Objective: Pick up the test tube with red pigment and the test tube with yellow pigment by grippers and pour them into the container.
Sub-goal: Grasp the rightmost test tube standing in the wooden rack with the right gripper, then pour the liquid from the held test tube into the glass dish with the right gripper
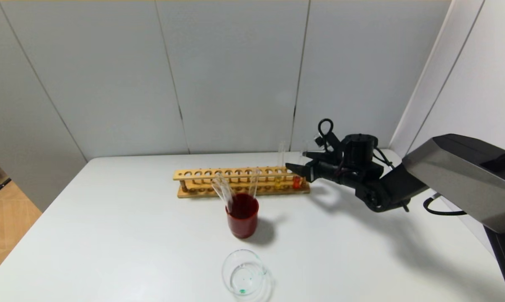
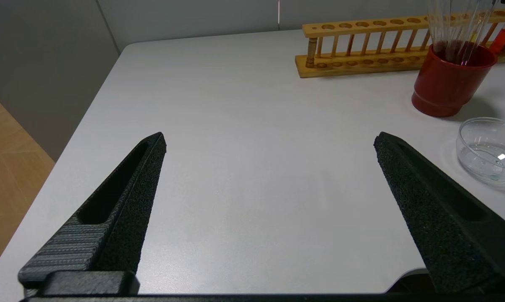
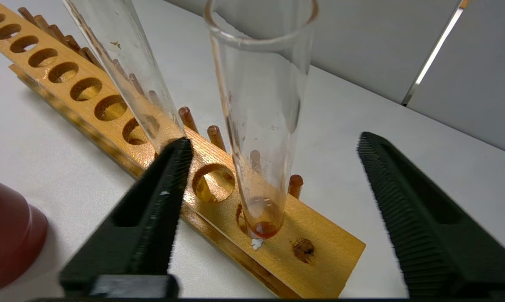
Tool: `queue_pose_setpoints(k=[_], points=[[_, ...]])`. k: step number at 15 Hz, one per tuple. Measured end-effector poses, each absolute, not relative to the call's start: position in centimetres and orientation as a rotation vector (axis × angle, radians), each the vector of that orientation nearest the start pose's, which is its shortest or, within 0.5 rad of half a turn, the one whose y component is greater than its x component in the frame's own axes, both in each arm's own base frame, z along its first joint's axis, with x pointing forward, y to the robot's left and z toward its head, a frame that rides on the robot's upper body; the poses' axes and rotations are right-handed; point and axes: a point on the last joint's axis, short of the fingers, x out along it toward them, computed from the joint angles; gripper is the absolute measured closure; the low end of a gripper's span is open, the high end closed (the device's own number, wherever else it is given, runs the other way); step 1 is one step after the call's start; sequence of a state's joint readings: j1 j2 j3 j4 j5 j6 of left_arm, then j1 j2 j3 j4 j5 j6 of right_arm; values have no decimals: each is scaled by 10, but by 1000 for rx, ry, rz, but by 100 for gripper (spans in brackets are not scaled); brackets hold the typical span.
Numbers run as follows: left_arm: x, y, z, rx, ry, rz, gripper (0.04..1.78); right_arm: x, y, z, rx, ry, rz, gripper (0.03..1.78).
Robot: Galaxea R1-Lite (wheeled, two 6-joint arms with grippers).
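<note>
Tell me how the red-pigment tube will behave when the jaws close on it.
The test tube with red pigment is smooth clear glass, so probably slippery and fragile. It holds little liquid, so likely light. Standing in the wooden rack, it may bind unless lifted straight.

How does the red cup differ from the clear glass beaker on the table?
The red cup is opaque and taller; the container is clear, low and wide. The red cup holds several empty glass tubes leaning in it; the container holds no tubes. The red cup stands nearer the wooden rack; the container sits nearer the robot. Both stand upright on the white table.
</note>
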State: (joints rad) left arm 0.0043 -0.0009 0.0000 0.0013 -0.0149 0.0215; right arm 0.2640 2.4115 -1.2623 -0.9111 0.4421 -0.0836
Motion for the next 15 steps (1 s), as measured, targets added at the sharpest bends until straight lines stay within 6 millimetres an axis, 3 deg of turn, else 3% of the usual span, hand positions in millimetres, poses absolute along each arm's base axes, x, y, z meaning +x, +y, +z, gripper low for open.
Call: queue_pose_setpoints(k=[5,6,12,15], points=[[-23,0,75,21,1,-11,7,447,139,53,-62,199,698,131],[-23,0,75,21,1,-11,7,447,141,52,-64,199,688,141],[-23,0,75,21,1,-11,7,449,142,52,-57,198,675,142],[-23,0,75,21,1,-11,7,450,137,61,-53,181,664,142]])
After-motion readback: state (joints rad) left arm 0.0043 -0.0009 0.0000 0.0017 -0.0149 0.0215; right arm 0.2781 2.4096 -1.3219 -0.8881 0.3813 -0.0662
